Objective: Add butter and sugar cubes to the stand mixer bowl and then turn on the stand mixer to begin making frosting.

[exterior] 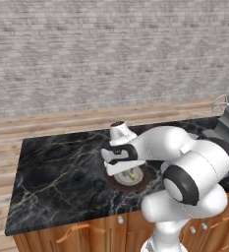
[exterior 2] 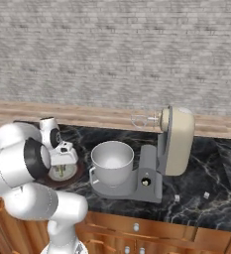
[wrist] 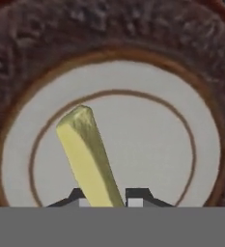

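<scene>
Pincer [wrist: 106,195] low over the plate [wrist: 181,120], pointing down at it. In the hand view the two dark fingertips [wrist: 135,195] stand close on either side of the butter [wrist: 87,154], its near end running down between them. Jaws read as drawn in against the stick; contact on both faces looks likely, but a firm clamp cannot be confirmed since the tips are cut off at the frame's lower edge.

Butter: thin pale yellow-green stick, lying flat on the plate's white centre, its long axis running away from the pincer and slightly to one side. Far end free and well ahead of the tips. So the hold is near one end, not mid-length.

Handling judgement: light, soft, probably greasy. Hard squeeze would dent or shear it; light squeeze may let it slide. An end grip leaves most of the stick cantilevered, so it may droop or pivot on the lift. A hold nearer the middle, across the narrow faces, would be steadier.

Outward from the pincer, right base view: plate [exterior 2: 75,173] beneath the hand, on the dark marble counter [exterior 2: 206,168]. Stand mixer bowl [exterior 2: 112,161] just beside the plate, open and apparently empty, sitting on the stand mixer [exterior 2: 176,141] base, head tilted back with the whisk clear of the bowl. Two small white cubes [exterior 2: 177,198], probably the sugar, lie beyond the mixer, well apart from the pincer.
</scene>
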You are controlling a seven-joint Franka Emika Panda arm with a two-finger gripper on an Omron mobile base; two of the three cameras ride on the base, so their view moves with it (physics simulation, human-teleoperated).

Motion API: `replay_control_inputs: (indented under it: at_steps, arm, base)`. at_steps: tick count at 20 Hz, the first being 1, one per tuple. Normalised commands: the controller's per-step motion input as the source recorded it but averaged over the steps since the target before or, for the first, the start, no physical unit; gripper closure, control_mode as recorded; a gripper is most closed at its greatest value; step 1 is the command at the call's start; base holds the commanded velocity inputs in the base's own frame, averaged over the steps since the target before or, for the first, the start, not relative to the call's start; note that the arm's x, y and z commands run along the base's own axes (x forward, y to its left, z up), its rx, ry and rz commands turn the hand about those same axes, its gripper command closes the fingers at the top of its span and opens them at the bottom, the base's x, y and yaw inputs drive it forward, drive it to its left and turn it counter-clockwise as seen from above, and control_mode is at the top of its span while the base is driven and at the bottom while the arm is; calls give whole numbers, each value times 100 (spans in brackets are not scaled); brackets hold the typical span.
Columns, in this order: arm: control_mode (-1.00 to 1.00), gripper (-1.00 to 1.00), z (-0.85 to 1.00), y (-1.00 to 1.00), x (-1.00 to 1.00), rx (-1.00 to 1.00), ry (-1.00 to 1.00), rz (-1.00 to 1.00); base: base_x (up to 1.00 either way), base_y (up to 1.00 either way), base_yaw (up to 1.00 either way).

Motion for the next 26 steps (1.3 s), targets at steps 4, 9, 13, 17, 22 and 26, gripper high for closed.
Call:
replay_control_inputs:
  at_steps: [4,9,13,17,22,26]
  arm:
    - [-100,100,21,-18,-30,-4,-11,-3]
    - [-100,100,81,-17,-29,-13,-25,-6]
    - [-100,100,100,-15,-14,-18,-24,-6]
    - [-100,100,100,-32,-8,-18,-18,-6]
    - [-100,100,95,-43,-5,-16,-17,-3]
    - [-100,100,78,-47,-5,-12,-13,-3]
  base:
    - [0,0,0]
    - [0,0,0]
    - [0,0,0]
    - [0,0,0]
    - [0,0,0]
    - [0,0,0]
